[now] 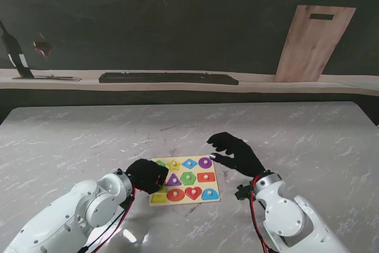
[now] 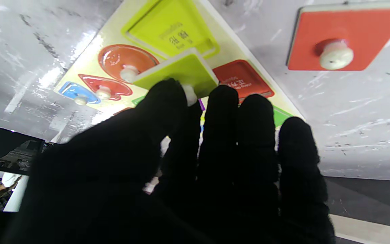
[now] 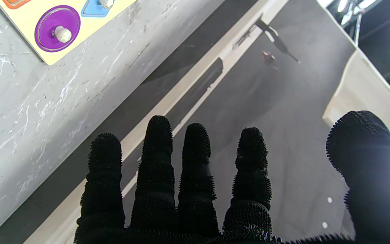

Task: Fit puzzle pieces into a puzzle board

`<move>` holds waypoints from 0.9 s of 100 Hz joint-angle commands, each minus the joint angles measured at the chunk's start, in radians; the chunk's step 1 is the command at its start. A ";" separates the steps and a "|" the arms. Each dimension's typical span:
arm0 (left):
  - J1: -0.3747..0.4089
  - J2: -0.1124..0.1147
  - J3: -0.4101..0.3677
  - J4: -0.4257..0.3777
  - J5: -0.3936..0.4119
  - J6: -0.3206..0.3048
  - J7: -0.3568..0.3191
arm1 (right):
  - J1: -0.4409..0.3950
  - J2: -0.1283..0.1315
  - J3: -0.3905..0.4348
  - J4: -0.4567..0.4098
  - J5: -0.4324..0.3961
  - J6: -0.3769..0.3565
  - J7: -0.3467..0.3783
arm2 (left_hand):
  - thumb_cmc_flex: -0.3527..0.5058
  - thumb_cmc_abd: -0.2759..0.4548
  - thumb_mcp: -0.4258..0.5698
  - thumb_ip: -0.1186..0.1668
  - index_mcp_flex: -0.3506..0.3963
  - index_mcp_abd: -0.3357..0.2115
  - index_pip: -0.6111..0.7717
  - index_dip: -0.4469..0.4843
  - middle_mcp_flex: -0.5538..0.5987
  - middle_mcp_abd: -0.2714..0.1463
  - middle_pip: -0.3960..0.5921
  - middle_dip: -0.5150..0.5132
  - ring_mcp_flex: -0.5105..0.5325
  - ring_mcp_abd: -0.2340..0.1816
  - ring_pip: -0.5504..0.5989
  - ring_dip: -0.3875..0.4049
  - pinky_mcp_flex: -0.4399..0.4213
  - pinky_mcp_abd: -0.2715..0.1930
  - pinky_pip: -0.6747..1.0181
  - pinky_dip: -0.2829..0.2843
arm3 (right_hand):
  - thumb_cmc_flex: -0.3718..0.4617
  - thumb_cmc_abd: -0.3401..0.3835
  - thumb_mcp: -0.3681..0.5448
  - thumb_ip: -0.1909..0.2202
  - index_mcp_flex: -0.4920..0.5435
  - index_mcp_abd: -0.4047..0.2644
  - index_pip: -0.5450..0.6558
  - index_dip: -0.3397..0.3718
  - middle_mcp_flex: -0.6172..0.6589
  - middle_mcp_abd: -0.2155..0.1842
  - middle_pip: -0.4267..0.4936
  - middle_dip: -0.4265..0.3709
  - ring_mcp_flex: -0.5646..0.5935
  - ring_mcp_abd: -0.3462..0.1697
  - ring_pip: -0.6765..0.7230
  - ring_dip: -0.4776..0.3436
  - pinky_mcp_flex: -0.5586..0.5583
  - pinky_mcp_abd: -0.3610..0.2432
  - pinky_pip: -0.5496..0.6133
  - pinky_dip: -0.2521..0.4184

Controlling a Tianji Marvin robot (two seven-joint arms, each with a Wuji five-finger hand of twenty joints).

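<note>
Two hands of mine are over the marble table (image 1: 71, 140), and only one carries anything. My left hand (image 1: 146, 175) hangs over the left edge of the puzzle board (image 1: 185, 201), its thumb and fingers pinched around the white knob of a lime-green piece (image 2: 178, 73); in the left wrist view that piece is lifted and tilted just above the empty lime-green recess (image 2: 168, 30) at the board's near left corner, not seated in it. Beside that recess along the near edge sit the red oval (image 2: 122, 59), the red heart (image 2: 105, 86) and the blue piece (image 2: 76, 93), each with its knob. A second recess, red (image 2: 242, 79), lies open on the board's left edge, and a loose red square piece (image 2: 344, 37) rests flat on the table off that edge, apart from the board. My right hand (image 1: 235, 153) hovers by the far right corner of the board with its fingers spread and nothing in them; its wrist view shows the purple circle (image 3: 58, 28) seated in that corner. Farther from me a cutting board (image 1: 314, 42) leans against the dark wall on a ledge.
</note>
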 commanded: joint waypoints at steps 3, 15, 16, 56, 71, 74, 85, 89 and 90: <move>0.014 -0.003 0.006 -0.014 0.006 0.010 -0.006 | -0.009 -0.006 0.000 -0.007 0.004 -0.005 -0.002 | -0.001 -0.017 0.067 0.048 0.015 0.015 0.047 0.028 0.010 0.049 0.031 0.002 0.035 0.001 0.043 -0.014 -0.007 0.136 0.050 0.030 | -0.017 0.018 -0.008 0.037 0.009 -0.039 -0.010 0.014 0.024 -0.021 -0.002 0.005 0.000 0.002 0.013 0.006 -0.011 0.002 0.001 0.019; 0.023 0.001 0.006 -0.024 0.028 0.010 -0.014 | -0.009 -0.006 0.002 -0.008 0.006 -0.007 -0.002 | -0.001 -0.016 0.070 0.049 0.014 0.015 0.048 0.029 0.008 0.048 0.035 0.003 0.035 0.000 0.047 -0.013 -0.005 0.135 0.053 0.032 | -0.016 0.018 -0.008 0.037 0.009 -0.039 -0.010 0.015 0.023 -0.021 -0.002 0.005 0.000 0.002 0.013 0.006 -0.011 0.002 0.001 0.019; 0.024 0.001 0.006 -0.025 0.030 0.010 -0.014 | -0.010 -0.006 0.002 -0.008 0.006 -0.007 -0.002 | -0.003 -0.016 0.070 0.048 0.013 0.014 0.048 0.029 0.008 0.047 0.035 0.003 0.035 0.000 0.047 -0.013 -0.005 0.135 0.054 0.032 | -0.016 0.018 -0.008 0.037 0.009 -0.040 -0.010 0.015 0.024 -0.020 -0.002 0.005 0.000 0.002 0.014 0.006 -0.011 0.002 0.001 0.019; 0.028 -0.001 0.025 0.000 0.063 0.037 0.030 | -0.010 -0.006 0.004 -0.006 0.006 -0.013 -0.002 | -0.004 -0.018 0.075 0.046 0.013 0.017 0.051 0.028 0.007 0.051 0.042 -0.001 0.037 0.003 0.055 -0.015 -0.005 0.140 0.058 0.039 | -0.016 0.017 -0.009 0.037 0.009 -0.039 -0.010 0.015 0.024 -0.021 -0.002 0.005 0.001 0.001 0.014 0.006 -0.011 0.003 0.001 0.019; 0.024 -0.001 0.034 0.008 0.069 0.042 0.034 | -0.010 -0.006 0.005 -0.005 0.005 -0.014 -0.002 | -0.004 -0.016 0.075 0.045 0.012 0.016 0.052 0.028 0.006 0.050 0.043 -0.002 0.035 0.002 0.055 -0.017 -0.005 0.139 0.057 0.040 | -0.017 0.017 -0.009 0.037 0.009 -0.040 -0.010 0.015 0.023 -0.021 -0.002 0.005 0.000 0.000 0.013 0.006 -0.011 0.002 0.001 0.019; 0.023 0.000 0.037 0.010 0.071 0.042 0.035 | -0.010 -0.006 0.005 -0.004 0.005 -0.015 -0.003 | -0.005 -0.015 0.074 0.044 0.011 0.014 0.052 0.028 0.005 0.049 0.044 -0.002 0.035 0.001 0.055 -0.017 -0.005 0.139 0.057 0.040 | -0.017 0.017 -0.009 0.037 0.008 -0.040 -0.010 0.015 0.024 -0.022 -0.002 0.005 0.001 0.001 0.014 0.006 -0.011 0.003 0.001 0.019; 0.019 -0.002 0.045 0.019 0.069 0.049 0.042 | -0.010 -0.006 0.005 -0.004 0.005 -0.015 -0.003 | -0.005 -0.015 0.074 0.044 0.011 0.018 0.053 0.027 0.005 0.050 0.045 -0.003 0.035 0.001 0.055 -0.018 -0.006 0.139 0.056 0.040 | -0.016 0.018 -0.009 0.037 0.008 -0.041 -0.011 0.014 0.024 -0.021 -0.002 0.005 0.001 0.000 0.013 0.006 -0.010 0.002 0.001 0.019; 0.018 -0.002 0.047 0.019 0.068 0.052 0.043 | -0.010 -0.006 0.005 -0.004 0.005 -0.015 -0.003 | -0.004 -0.014 0.073 0.043 0.011 0.018 0.053 0.027 0.004 0.050 0.046 -0.004 0.036 0.000 0.056 -0.018 -0.006 0.139 0.056 0.040 | -0.017 0.018 -0.009 0.037 0.009 -0.038 -0.010 0.015 0.024 -0.022 -0.002 0.005 0.001 0.001 0.013 0.006 -0.011 0.002 0.001 0.019; 0.018 -0.002 0.047 0.019 0.068 0.053 0.044 | -0.010 -0.006 0.005 -0.004 0.005 -0.015 -0.003 | -0.004 -0.015 0.073 0.043 0.011 0.017 0.053 0.027 0.005 0.050 0.046 -0.004 0.036 0.000 0.056 -0.018 -0.006 0.139 0.056 0.040 | -0.017 0.018 -0.009 0.037 0.007 -0.039 -0.011 0.014 0.024 -0.022 -0.002 0.005 0.002 0.000 0.013 0.006 -0.011 0.002 0.001 0.019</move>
